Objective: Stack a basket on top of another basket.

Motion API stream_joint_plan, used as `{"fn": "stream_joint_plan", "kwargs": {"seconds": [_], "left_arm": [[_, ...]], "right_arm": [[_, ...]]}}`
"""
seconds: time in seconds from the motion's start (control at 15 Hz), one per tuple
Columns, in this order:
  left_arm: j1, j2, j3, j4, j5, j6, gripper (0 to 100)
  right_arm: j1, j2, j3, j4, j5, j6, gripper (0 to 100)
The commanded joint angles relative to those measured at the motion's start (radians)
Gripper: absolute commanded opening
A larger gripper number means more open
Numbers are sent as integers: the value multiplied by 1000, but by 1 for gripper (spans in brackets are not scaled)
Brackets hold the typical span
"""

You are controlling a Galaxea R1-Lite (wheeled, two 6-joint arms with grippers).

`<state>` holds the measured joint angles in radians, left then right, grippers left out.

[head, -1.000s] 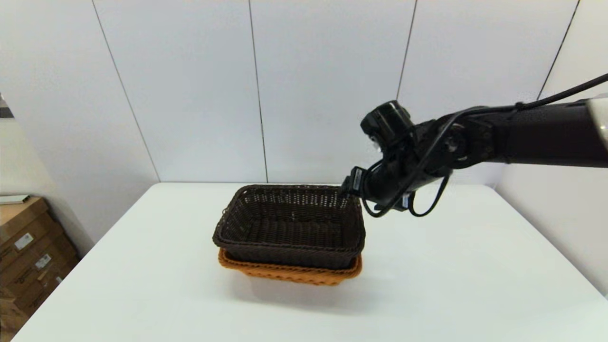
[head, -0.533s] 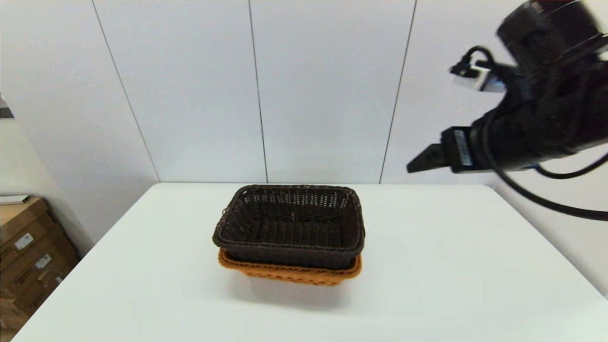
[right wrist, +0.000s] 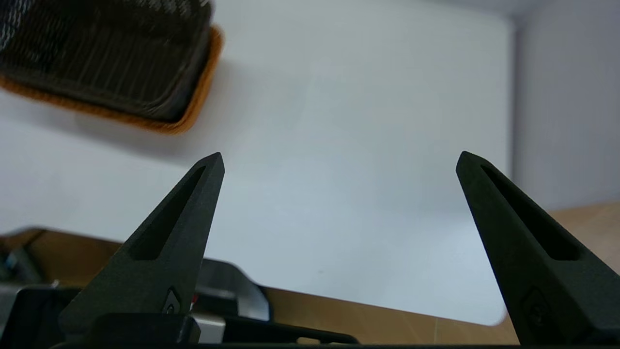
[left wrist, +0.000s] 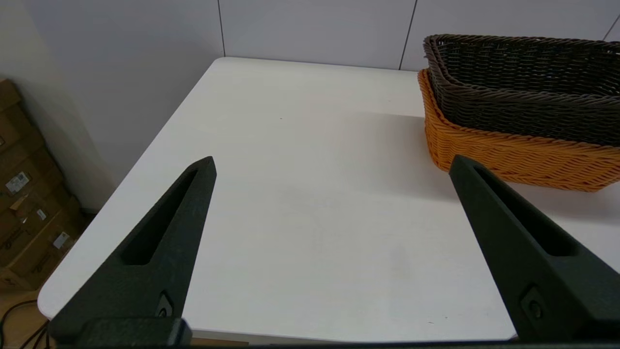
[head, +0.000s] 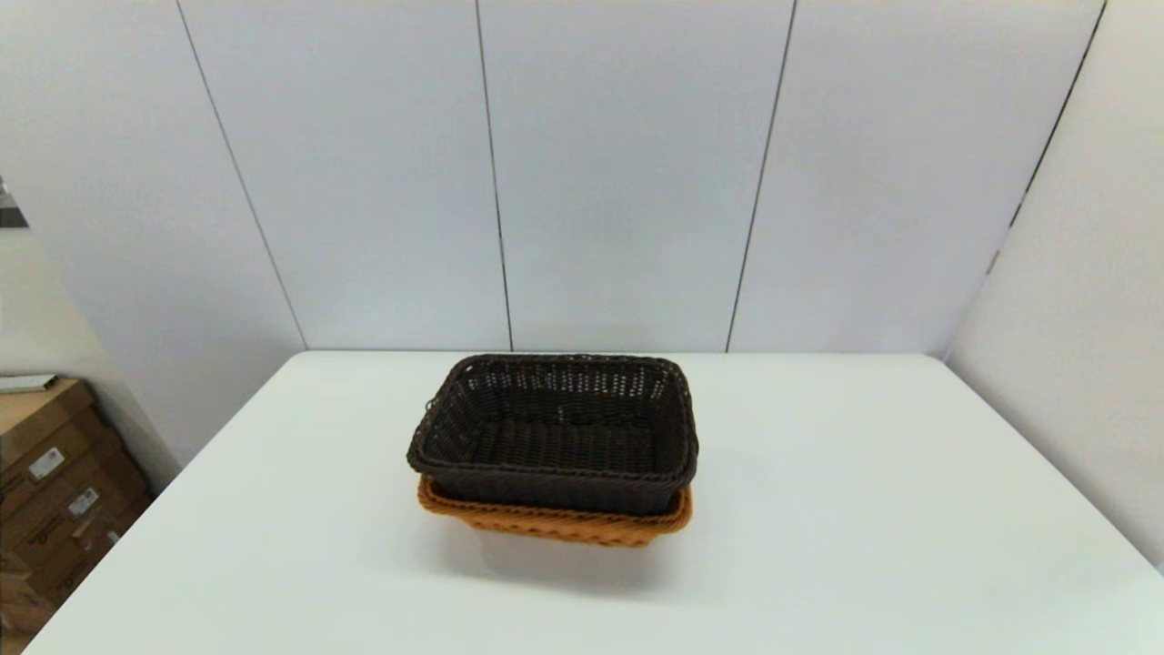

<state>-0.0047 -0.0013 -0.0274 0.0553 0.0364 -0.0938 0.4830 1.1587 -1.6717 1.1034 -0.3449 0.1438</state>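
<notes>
Already the dark brown rectangular woven wicker basket (head: 553, 435) sat nested inside the orange-tan rectangular woven wicker basket (head: 555, 523), near the middle of the white table (head: 864, 509). The orange-tan one showed only as a band below the brown one's braided rim, at the front and at both near corners. Brown basket sat upright, roughly square with the lower one, nothing in it. In the left wrist view the same stack showed side-on, dark basket (left wrist: 523, 87) seated in the orange one (left wrist: 508, 150), rims close together. The left gripper (left wrist: 332, 167) hovered low over the table's near left part, jaws wide apart, holding nothing, well apart from the baskets. The right gripper (right wrist: 339, 157) was off the table's near right edge, jaws wide apart too, holding nothing; stack (right wrist: 106, 58) blurred, far corner of that view. Neither arm showed in the head view. Stacked cardboard boxes (head: 55, 491) stood on the floor left of the table, white panelled wall (head: 618, 173) behind.
</notes>
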Motion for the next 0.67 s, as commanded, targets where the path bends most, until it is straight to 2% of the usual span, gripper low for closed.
{"fn": "stream_joint_plan", "kwargs": {"seconds": [0.07,0.27,0.53,0.67], "left_arm": [[0,0,0,0,0,-1,100],[0,0,0,0,0,-1,100],[0,0,0,0,0,-1,100],[0,1,0,0,0,-1,100]], "right_arm": [[-107,-278,-2,10,-57,-52,100],[-122,-422,0,-71,-40,-61,100],[-199,-651,104,-73,-34,-43,100],[-284,-764,196,-71,-37,-44,100]]}}
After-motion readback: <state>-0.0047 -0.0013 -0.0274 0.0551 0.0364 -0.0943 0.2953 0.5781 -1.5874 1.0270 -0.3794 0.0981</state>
